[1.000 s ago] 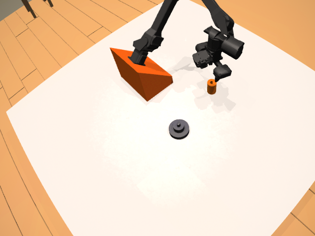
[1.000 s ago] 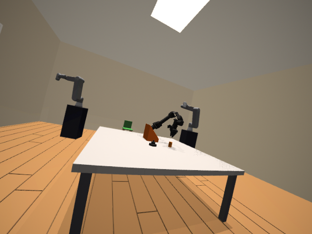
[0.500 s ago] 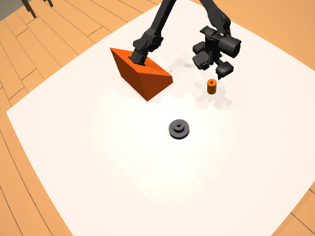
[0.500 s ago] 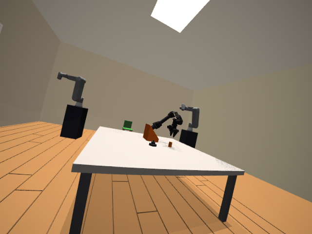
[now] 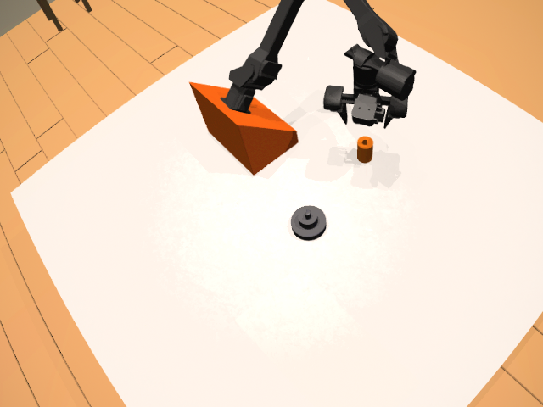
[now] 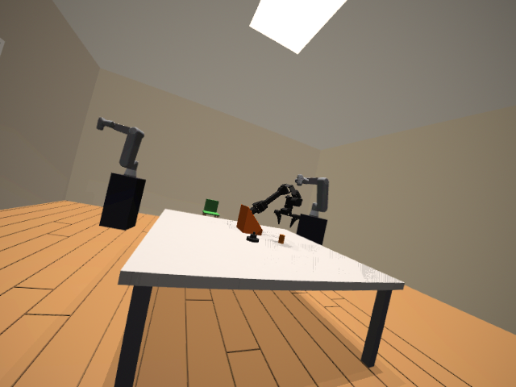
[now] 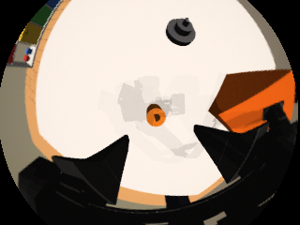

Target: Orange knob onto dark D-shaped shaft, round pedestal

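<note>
The orange knob [image 5: 365, 152] [image 6: 281, 239] [image 7: 156, 117] stands upright on the white table with its holed end up; the hole shows dark in the wrist view. The dark round pedestal [image 5: 298, 227] [image 6: 252, 239] [image 7: 175, 35] stands apart from it, its short shaft [image 5: 307, 214] [image 7: 186, 22] pointing up and bare. The shaft's flat side cannot be made out. My gripper [image 5: 366, 125] [image 6: 285, 223] [image 7: 161, 133] is open and empty. It hangs above the table, higher than the knob, fingers pointing down. In the wrist view the knob appears just beyond the gap between the fingertips.
The orange wedge-shaped base [image 5: 271, 147] [image 6: 247, 222] [image 7: 234, 96] carries the arm's foot and stands on the table [image 5: 175, 284] [image 6: 200, 262] [image 7: 70, 70], to the left of the knob in the top view. Two grey arms on black blocks and a green chair [image 6: 211, 206] stand beyond the table.
</note>
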Robot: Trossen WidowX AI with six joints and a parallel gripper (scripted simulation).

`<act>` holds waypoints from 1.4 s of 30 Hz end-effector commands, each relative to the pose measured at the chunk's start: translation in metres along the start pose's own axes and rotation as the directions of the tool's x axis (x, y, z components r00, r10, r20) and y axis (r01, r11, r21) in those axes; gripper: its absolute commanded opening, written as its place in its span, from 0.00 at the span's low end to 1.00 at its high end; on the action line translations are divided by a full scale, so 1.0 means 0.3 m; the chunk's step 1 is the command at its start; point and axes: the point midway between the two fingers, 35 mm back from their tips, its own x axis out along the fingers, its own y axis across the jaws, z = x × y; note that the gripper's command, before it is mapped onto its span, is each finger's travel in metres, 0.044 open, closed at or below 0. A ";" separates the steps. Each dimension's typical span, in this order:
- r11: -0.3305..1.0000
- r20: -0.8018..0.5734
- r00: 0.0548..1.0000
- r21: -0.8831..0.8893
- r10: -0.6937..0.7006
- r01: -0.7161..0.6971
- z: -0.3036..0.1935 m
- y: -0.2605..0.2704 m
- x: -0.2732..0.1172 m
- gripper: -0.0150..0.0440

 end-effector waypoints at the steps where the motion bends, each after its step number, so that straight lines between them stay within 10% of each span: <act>1: 0.662 -0.005 1.000 -0.749 0.004 -0.006 -0.003 0.001 0.000 1.00; 42: 0.614 -0.006 1.000 -0.789 0.006 -0.009 -0.004 0.004 0.179 1.00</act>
